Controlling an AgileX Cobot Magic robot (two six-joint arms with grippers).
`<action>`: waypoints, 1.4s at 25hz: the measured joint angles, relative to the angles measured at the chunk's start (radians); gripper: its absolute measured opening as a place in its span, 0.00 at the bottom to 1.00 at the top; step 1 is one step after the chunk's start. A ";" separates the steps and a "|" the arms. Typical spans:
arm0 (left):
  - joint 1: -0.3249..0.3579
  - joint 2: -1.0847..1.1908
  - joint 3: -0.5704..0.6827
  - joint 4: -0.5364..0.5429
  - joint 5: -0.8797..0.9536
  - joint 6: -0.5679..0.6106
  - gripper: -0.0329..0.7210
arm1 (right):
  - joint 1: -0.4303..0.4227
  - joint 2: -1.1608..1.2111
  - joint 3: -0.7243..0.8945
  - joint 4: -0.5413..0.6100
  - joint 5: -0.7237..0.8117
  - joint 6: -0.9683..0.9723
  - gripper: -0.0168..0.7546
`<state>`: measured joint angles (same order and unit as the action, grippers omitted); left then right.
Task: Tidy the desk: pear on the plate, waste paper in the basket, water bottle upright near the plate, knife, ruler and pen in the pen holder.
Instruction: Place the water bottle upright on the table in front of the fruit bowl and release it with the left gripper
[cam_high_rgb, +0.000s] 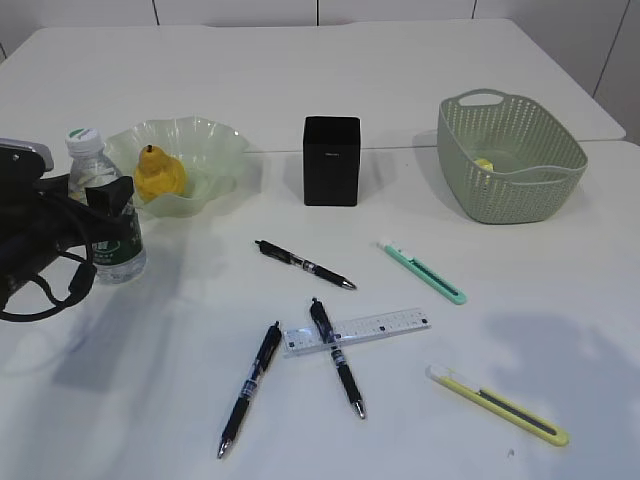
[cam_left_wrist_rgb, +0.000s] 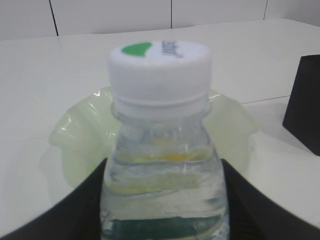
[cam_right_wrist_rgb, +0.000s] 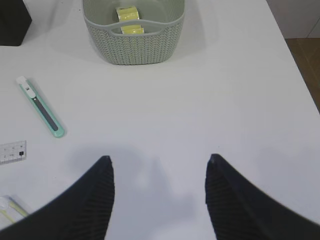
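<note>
A: Where is there room on the bench (cam_high_rgb: 520, 300)?

B: Bare bench under the right gripper (cam_right_wrist_rgb: 159, 192), in front of the basket (cam_high_rgb: 512, 160). The middle is cluttered: three pens (cam_high_rgb: 305, 265), one lying across the ruler (cam_high_rgb: 357, 331), plus two knives (cam_high_rgb: 423, 271).

A: And left?

B: The water bottle (cam_high_rgb: 105, 210) fills the left gripper (cam_left_wrist_rgb: 162, 200) (plate (cam_high_rgb: 215, 145) just behind).

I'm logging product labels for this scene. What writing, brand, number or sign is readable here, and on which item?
Nothing reads clearly.
water bottle cap: green leaf-shaped mark beside grey lettering, too blurred to read.
water bottle label: white print on green, too small to read.
pen holder: tiny pale mark on the front, unreadable.
ruler: black graduations, numbers too small to read.
Pens and knives: no legible text.
</note>
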<state>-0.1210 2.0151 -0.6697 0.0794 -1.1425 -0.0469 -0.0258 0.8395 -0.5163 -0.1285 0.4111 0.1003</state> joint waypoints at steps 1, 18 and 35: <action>0.000 0.000 0.000 -0.002 0.000 0.000 0.55 | 0.000 0.000 0.000 0.000 0.000 0.000 0.62; 0.000 0.000 0.032 -0.006 -0.027 0.006 0.66 | 0.000 0.000 0.000 0.000 0.000 0.000 0.62; 0.000 -0.052 0.099 -0.019 -0.017 0.008 0.68 | 0.000 0.000 0.000 0.000 -0.002 0.000 0.62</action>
<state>-0.1210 1.9635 -0.5708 0.0605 -1.1591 -0.0384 -0.0258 0.8395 -0.5163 -0.1285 0.4089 0.1006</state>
